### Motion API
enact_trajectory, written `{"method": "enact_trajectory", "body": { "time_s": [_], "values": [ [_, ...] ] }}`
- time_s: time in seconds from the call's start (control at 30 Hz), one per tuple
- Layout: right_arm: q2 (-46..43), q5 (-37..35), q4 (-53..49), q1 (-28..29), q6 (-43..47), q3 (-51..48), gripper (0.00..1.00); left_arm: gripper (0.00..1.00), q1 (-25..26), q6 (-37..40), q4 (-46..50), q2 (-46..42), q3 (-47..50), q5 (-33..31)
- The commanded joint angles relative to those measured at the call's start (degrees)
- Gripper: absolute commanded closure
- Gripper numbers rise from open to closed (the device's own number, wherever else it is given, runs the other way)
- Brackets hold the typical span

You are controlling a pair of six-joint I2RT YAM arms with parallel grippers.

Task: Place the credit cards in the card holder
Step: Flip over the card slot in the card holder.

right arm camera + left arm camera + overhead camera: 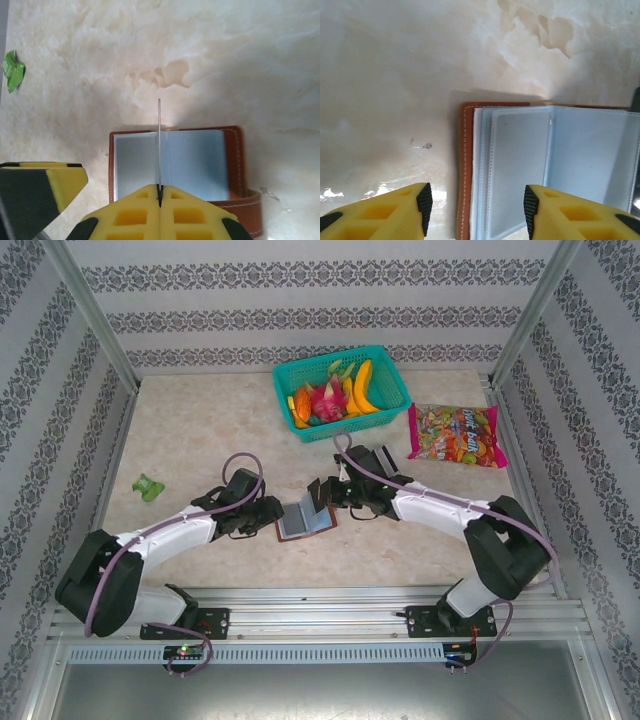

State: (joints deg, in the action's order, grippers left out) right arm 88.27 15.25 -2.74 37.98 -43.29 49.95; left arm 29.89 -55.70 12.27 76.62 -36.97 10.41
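Note:
The card holder (303,517) lies open on the table between the two arms, brown edge out and grey-blue slots (195,160) facing up. My right gripper (160,192) is shut on a credit card (159,145), held edge-on so it shows as a thin upright line over the holder's middle fold. In the top view that card (318,497) looks dark, at the right gripper (324,494). My left gripper (477,207) is open, its pads (424,205) apart over the holder's left edge (465,165), nothing between them. In the top view the left gripper (272,512) sits just left of the holder.
A teal basket (290,375) of toy fruit stands at the back centre, with a bright candy bag (455,433) to its right. A small green scrap (148,486) lies at the far left. A small dark-and-pale object (386,462) sits behind the right arm.

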Motion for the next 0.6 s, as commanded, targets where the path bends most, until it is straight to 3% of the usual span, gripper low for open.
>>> {"method": "enact_trajectory", "body": {
  "time_s": [0.0, 0.2, 0.43, 0.57],
  "values": [
    [-1.6, -1.8, -2.0, -0.3, 1.1, -1.3, 1.0, 0.45, -0.3, 1.2, -3.4, 1.2, -0.1, 2.1],
    [-7.9, -7.5, -2.1, 1.7, 2.0, -2.0, 1.0, 0.45, -0.3, 1.7, -1.7, 3.9, -1.5, 3.0],
    [-9.3, -6.5, 0.5, 3.7, 2.2, -2.1, 1.0, 0.48, -0.3, 1.4, -2.3, 6.1, -1.8, 3.6],
    [-3.8, -1.9, 1.9, 3.6, 1.8, -1.4, 1.0, 0.52, -0.2, 1.5, -2.5, 6.8, -1.9, 3.6]
  ]
}}
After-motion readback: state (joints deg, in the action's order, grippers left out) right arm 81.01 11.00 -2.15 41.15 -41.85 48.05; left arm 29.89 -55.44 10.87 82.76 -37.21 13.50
